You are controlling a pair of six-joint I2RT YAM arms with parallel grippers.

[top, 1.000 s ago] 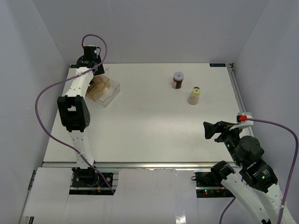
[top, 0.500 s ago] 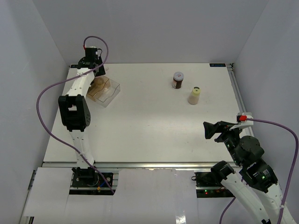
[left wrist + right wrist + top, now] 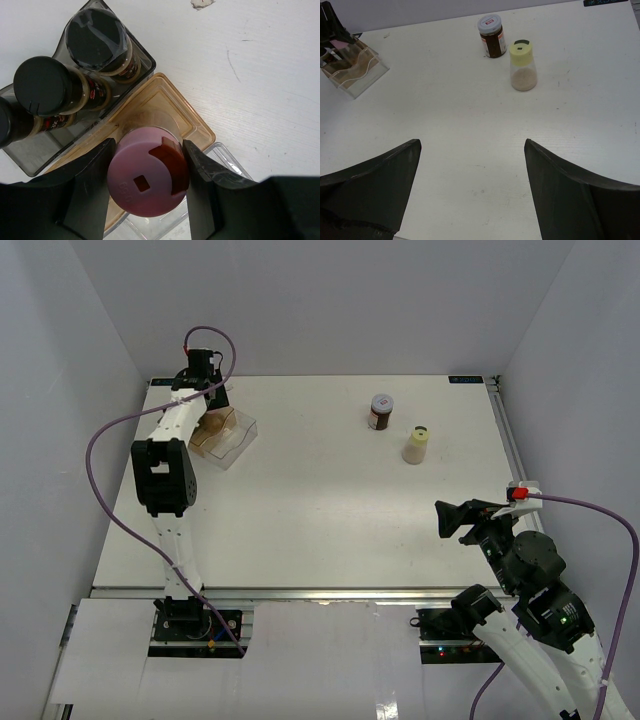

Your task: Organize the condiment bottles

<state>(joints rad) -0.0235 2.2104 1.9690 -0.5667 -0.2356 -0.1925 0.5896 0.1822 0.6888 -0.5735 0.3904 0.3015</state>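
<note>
My left gripper (image 3: 148,146) is shut on the pink-capped bottle (image 3: 145,186), one finger on each side of the cap. The bottle stands upright over the amber middle compartment of the clear bin (image 3: 199,131); whether it rests on the floor there I cannot tell. Three black-capped bottles (image 3: 96,31) (image 3: 42,85) (image 3: 4,125) stand in the grey compartment beside it. The grey-lidded jar (image 3: 381,411) and the pale yellow bottle (image 3: 416,444) stand on the table towards the back, right of centre. My right gripper (image 3: 455,518) hovers open near the right front, with nothing between its fingers.
The bin (image 3: 226,436) sits at the far left of the white table (image 3: 320,500), close to the left wall. A metal rail (image 3: 505,440) runs along the table's right edge. In the right wrist view the jar (image 3: 491,37) and yellow bottle (image 3: 522,66) lie ahead.
The left arm has lowered slightly over the bin, the pink-capped bottle still in its grip. The right arm has not moved.
</note>
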